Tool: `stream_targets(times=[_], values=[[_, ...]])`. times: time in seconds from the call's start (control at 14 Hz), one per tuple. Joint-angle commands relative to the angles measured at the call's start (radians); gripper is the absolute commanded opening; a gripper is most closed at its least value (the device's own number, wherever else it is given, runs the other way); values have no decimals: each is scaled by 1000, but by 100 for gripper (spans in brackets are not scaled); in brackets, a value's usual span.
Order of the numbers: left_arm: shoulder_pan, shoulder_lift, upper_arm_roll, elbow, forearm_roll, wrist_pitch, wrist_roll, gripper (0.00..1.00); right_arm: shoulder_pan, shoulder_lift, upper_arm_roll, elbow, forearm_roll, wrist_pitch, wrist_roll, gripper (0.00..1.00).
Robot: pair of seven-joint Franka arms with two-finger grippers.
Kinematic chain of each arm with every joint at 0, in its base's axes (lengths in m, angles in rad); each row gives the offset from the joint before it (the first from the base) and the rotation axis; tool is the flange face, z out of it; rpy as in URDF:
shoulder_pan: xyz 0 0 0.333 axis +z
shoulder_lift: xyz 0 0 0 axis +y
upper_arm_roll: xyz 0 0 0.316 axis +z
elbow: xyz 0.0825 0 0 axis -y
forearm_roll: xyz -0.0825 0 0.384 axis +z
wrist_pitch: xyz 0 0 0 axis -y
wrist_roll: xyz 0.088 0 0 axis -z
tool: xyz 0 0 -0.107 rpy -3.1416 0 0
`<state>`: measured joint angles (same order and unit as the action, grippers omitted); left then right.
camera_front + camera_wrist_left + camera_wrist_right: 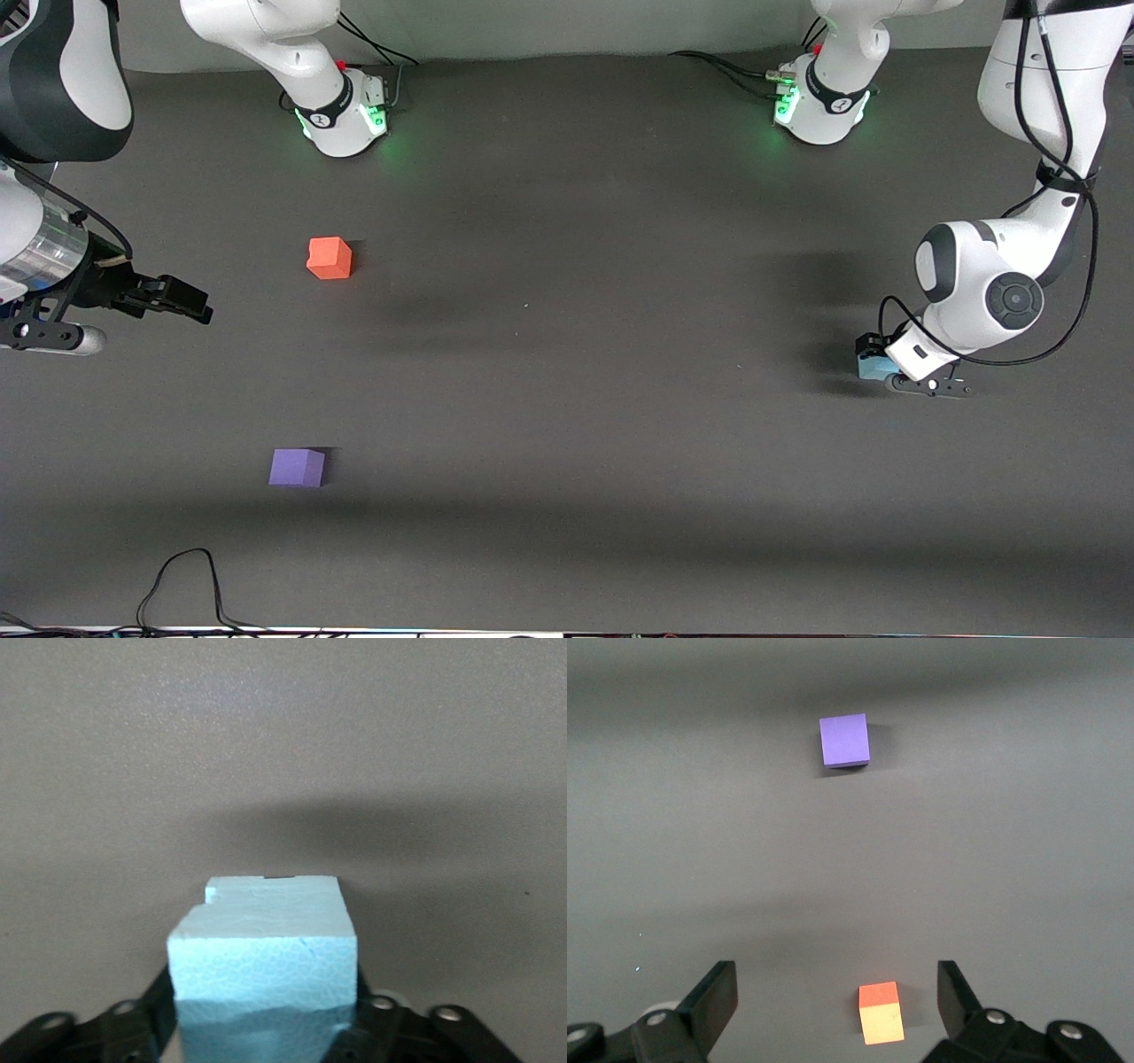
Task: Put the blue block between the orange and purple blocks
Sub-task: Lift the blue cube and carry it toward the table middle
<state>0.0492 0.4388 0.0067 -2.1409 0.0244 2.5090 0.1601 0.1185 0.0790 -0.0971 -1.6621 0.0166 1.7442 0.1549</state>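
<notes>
purple block [297, 468] nearest | left tool [873, 361] closing on blue block [263, 952]

The orange block [330, 258] sits toward the right arm's end of the table [567, 372], and the purple block [298, 467] lies nearer the front camera, well apart from it. The blue block [873, 366] (between the left gripper's [886, 365] fingers) is at the left arm's end.
</notes>
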Motion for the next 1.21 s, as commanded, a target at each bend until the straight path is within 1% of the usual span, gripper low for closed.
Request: stream_targets(times=[0.0, 0.14, 0.21, 0.5, 0.57, 0.71, 0.79, 0.86, 1.0, 1.07, 1.14], values=[[3, -14, -1, -8, 2, -2, -16, 41, 6, 13, -3, 33, 17, -20, -6, 100], [3, -25, -1, 19, 2, -13, -11, 41, 7, 13, 0, 38, 17, -15, -6, 100], [6, -37, -1, 56, 3, -74, -7, 41, 9, 13, 2, 38, 17, -12, -8, 100], [-11, -83, -4, 321, 9, -453, -22, 41, 10, 7, 8, 38, 16, -12, -8, 100], [-26, -83, -11, 401, 11, -554, -69, 41, 12, 8, 8, 38, 16, -12, -9, 100], [-127, -72, -14, 557, 6, -723, -204, 41, 10, 10, 8, 38, 23, -9, -6, 100], [-188, -62, -14, 611, 3, -771, -294, 41, 10, 11, 8, 38, 43, -9, -6, 100], [-254, -51, -16, 643, -3, -783, -392, 41, 9, 13, 7, 38, 57, -9, -8, 100], [-391, -20, -22, 687, -8, -773, -587, 41, 9, 13, 5, 36, 57, -9, -18, 100], [-457, 6, -31, 702, -11, -770, -682, 41, 9, 15, 5, 38, 56, -9, -18, 100], [-515, 46, -45, 740, -9, -747, -770, 41, 9, 15, 5, 38, 56, -8, -18, 100]])
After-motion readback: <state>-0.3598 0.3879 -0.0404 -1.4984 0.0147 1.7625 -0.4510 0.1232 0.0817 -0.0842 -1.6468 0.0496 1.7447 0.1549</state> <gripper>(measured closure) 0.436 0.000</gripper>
